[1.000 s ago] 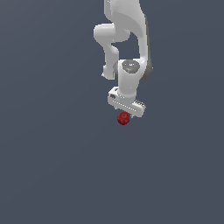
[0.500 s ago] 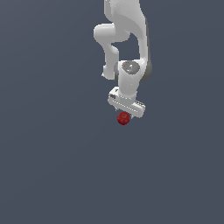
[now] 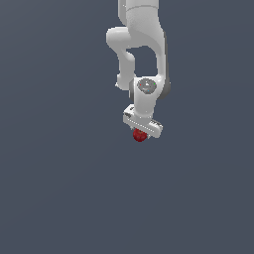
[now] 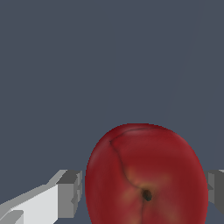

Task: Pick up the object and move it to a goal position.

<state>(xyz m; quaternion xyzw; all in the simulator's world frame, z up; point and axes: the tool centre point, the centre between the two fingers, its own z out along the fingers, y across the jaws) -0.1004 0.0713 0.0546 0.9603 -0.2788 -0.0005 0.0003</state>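
Reaching phase, by my reading: the object (image 3: 139, 135) sits directly under the white gripper (image 3: 140, 133) bar, at 6 o'clock from the wrist joint, near the middle of the exterior view. Wrist view shows the object (image 4: 146, 175) as a dark-red fruit-like lump with a crease and a stem pit, filling the gap between both fingers (image 4: 70, 192), which stand open at its sides; gripper not yet closed on it. Exterior view shows the object under the gripper, and the arm's pose. No goal marker visible in either view. Next move likely calls for settling the fingers around the object and closing them on it.
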